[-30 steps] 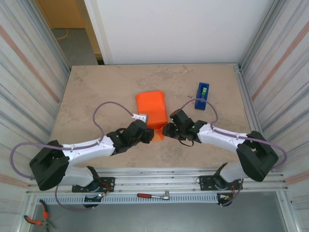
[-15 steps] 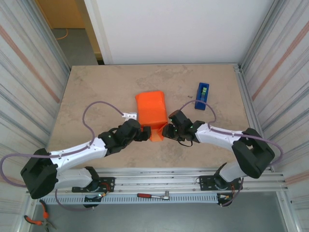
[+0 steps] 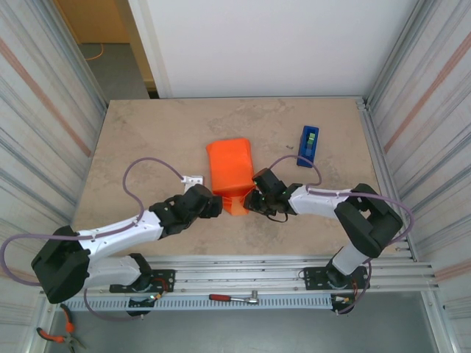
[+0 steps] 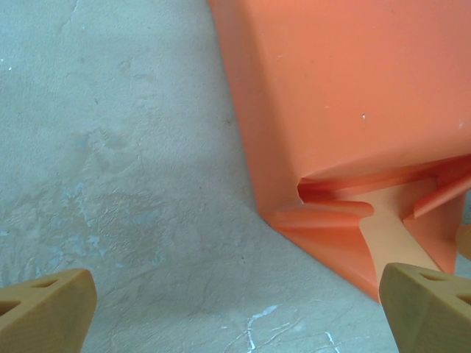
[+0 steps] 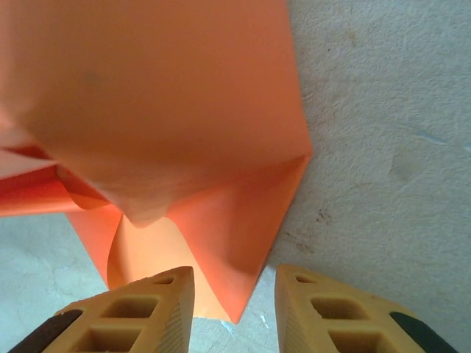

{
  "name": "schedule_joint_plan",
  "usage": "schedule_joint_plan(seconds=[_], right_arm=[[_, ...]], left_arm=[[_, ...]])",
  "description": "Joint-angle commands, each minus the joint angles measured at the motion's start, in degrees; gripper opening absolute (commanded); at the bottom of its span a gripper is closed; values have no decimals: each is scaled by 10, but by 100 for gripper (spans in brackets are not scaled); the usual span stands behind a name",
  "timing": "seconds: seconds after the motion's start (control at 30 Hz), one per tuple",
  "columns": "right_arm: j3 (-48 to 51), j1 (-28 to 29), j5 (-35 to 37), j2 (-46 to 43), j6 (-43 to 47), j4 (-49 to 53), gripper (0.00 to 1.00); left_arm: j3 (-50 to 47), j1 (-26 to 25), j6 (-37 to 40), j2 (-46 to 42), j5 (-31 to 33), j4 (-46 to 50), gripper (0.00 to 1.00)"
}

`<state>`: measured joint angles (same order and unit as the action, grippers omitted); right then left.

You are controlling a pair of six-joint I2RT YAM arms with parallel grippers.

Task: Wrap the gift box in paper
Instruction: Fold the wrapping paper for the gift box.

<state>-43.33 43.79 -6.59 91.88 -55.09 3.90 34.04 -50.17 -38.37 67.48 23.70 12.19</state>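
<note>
On the worktop (image 3: 147, 132), the paper (image 3: 229, 165) is lying at the centre, already wrapping the gift box, which is sitting hidden inside it. The top and long sides are looking closed. What is remaining, by my judgement, is the near end. There the side tucks are folded in, and a tapering flap (image 4: 383, 235) is lying flat on the worktop instead of being turned up against the parcel. No tape is showing on it, and the blue tape dispenser (image 3: 308, 145) is standing well apart at the far right.

The left gripper (image 3: 215, 205) is waiting just left of that flap with its fingers (image 4: 44, 309) fully released, touching nothing. The right gripper (image 5: 235, 309) is sitting at the flap's right corner with its fingers a narrow gap apart, and the paper's tip is pointing into the gap unclamped.

The worktop is showing a pale, mottled, stone-like surface. The paper is reading as thin, matte, bright orange, with sharp creases. The fingers are looking like tan, ribbed plastic.
</note>
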Motion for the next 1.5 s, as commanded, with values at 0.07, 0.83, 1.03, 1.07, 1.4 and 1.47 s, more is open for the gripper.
schedule_joint_plan(seconds=[0.07, 0.83, 1.03, 1.07, 1.4, 1.47], right_arm=[[-11, -3, -10, 17, -14, -15, 32], [4, -4, -6, 9, -28, -15, 8], [10, -5, -5, 2, -39, -18, 0], [11, -6, -5, -1, -40, -19, 0], [23, -11, -10, -33, -52, -28, 0], [22, -12, -11, -41, -52, -29, 0]], left_arm=[[-2, 4, -5, -4, 13, 10, 99], [-15, 4, -13, 6, -2, 10, 99], [-23, 4, -15, 5, -8, 6, 99], [-24, 5, -15, 5, -10, 5, 99], [-39, 4, -23, 5, -36, -6, 99], [-41, 4, -26, 6, -42, -9, 99]])
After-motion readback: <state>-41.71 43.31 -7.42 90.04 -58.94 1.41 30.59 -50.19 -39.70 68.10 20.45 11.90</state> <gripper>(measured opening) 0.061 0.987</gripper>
